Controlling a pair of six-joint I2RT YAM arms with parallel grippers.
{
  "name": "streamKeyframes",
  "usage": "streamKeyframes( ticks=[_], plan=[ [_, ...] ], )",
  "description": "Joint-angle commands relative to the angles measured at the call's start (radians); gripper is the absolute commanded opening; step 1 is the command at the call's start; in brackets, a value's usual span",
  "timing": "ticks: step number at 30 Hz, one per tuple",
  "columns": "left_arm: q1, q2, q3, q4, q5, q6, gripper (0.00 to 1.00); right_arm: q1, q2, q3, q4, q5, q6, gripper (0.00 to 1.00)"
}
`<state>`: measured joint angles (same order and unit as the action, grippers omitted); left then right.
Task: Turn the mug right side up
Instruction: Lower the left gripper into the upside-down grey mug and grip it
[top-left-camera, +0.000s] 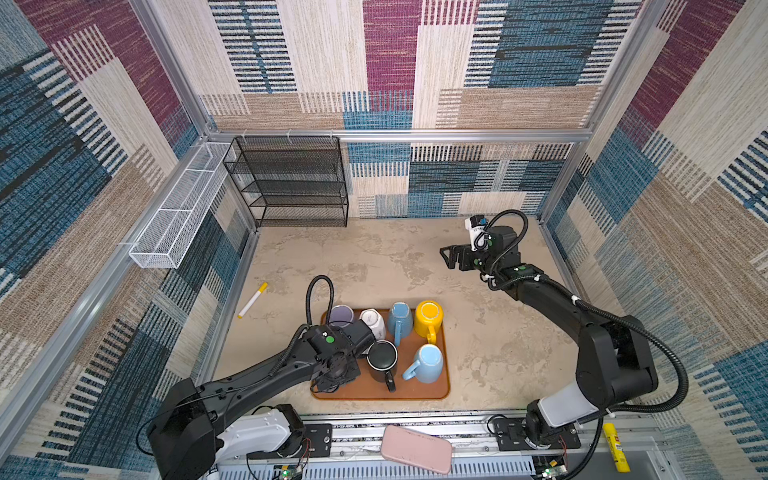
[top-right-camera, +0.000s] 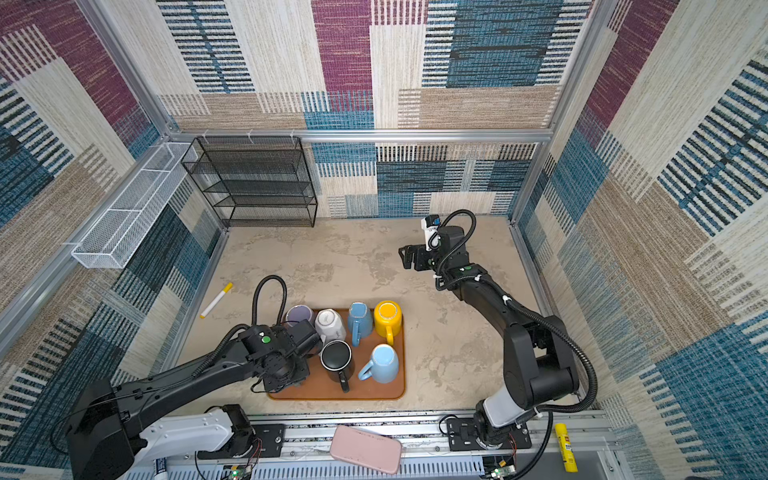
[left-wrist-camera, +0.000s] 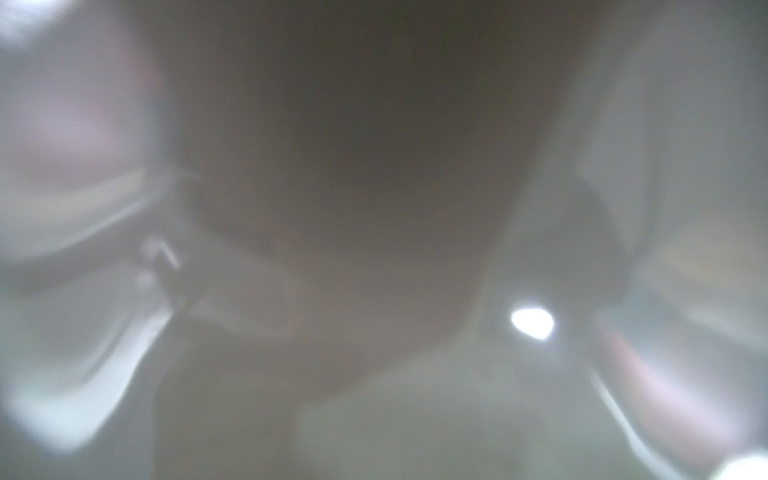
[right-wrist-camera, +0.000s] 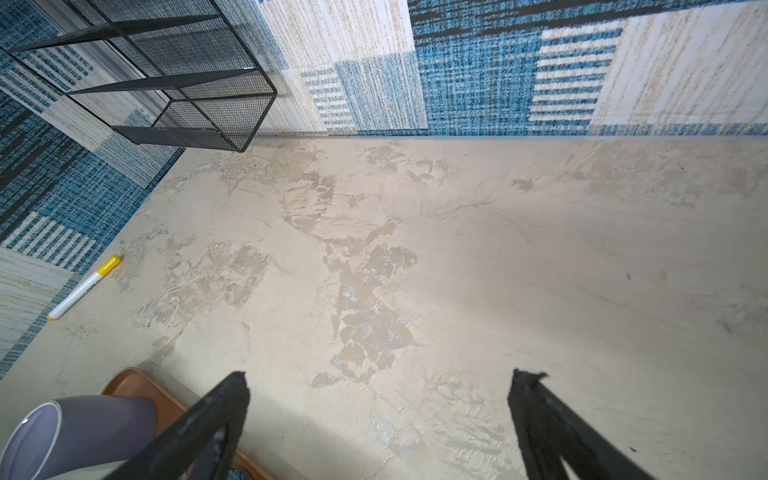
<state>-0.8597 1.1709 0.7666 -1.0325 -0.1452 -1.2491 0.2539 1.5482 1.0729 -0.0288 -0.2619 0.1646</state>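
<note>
A brown tray (top-left-camera: 415, 390) sits at the front of the surface (top-left-camera: 374, 257) and carries six mugs. The purple mug (top-left-camera: 340, 314) is at the tray's back left corner, and the right wrist view shows it standing. The left gripper (top-left-camera: 358, 333) is low over the tray's left part, close against the purple mug, with the black mug (top-left-camera: 382, 359) on its other side. Its fingers are hidden under the wrist and the left wrist view is only a grey blur, so I cannot tell whether its closing jaws are pinching anything. A white mug (top-left-camera: 372, 322) leans just beside it, base showing. The right gripper (top-left-camera: 445, 258) hangs spread wide and empty over bare surface toward the back right, well apart from the tray. A pen (top-left-camera: 252, 300) lies near the left wall.
</note>
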Motion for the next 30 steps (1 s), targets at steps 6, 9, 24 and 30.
streamKeyframes(
  ticks=[6, 9, 24, 30],
  plan=[
    [-0.003, -0.005, -0.027, 0.033, -0.067, -0.012, 0.27, 0.001, 0.001, 0.007, -0.005, 0.011, -0.005, 1.0],
    [-0.004, -0.007, -0.035, 0.043, -0.076, -0.015, 0.26, 0.001, 0.003, 0.009, -0.006, 0.014, -0.005, 1.0],
    [-0.009, -0.016, -0.035, 0.044, -0.1, -0.025, 0.01, 0.002, -0.009, 0.019, -0.017, 0.016, -0.008, 1.0],
    [-0.009, -0.029, -0.031, 0.042, -0.105, -0.025, 0.0, 0.002, -0.011, 0.018, -0.019, 0.017, -0.01, 1.0]
  ],
)
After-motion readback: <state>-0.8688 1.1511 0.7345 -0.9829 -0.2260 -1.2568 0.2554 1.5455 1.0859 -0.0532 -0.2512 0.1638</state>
